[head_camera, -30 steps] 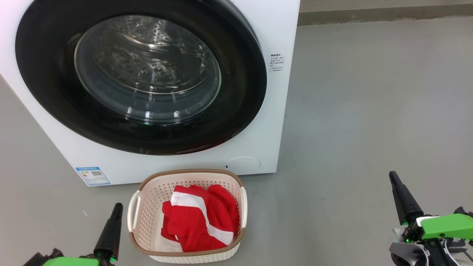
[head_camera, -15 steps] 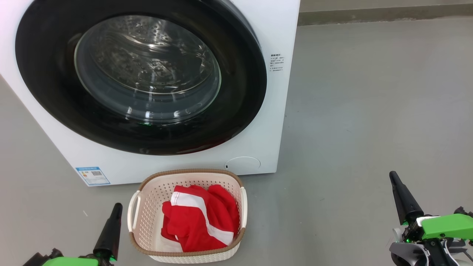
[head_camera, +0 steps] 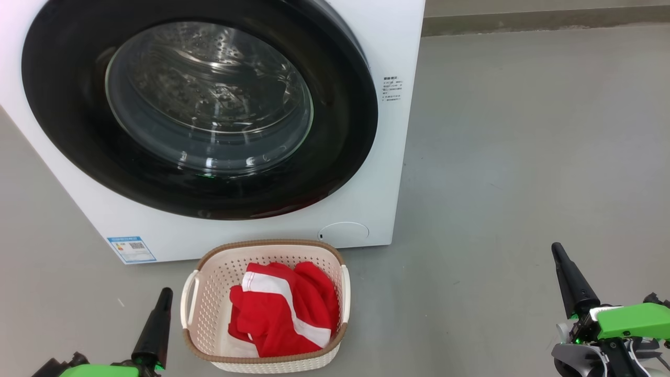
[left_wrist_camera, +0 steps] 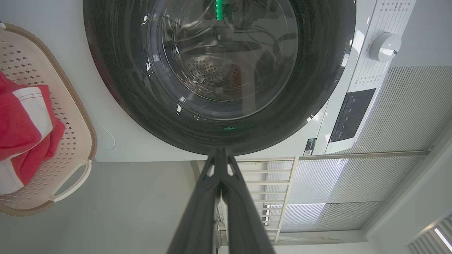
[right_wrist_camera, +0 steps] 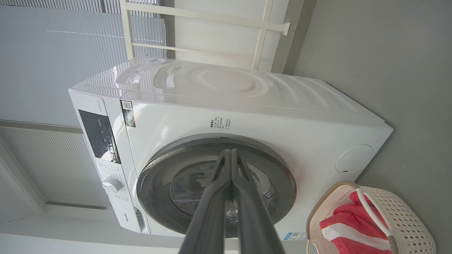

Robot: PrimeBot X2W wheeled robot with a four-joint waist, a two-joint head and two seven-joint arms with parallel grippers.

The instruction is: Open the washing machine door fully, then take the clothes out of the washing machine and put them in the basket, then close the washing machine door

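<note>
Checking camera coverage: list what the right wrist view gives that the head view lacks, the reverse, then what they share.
Right wrist view adds the washing machine's top, control panel and dial. Head view adds the left pincer, shut, beside the basket. Both show the closed washing machine door, the clothes in the basket, and the shut right pincer.

No visible change — everything sits as before.

Red white-striped clothes (head_camera: 285, 309), cream brown-rimmed basket (head_camera: 209, 293), white washing machine (head_camera: 377, 173)
</note>
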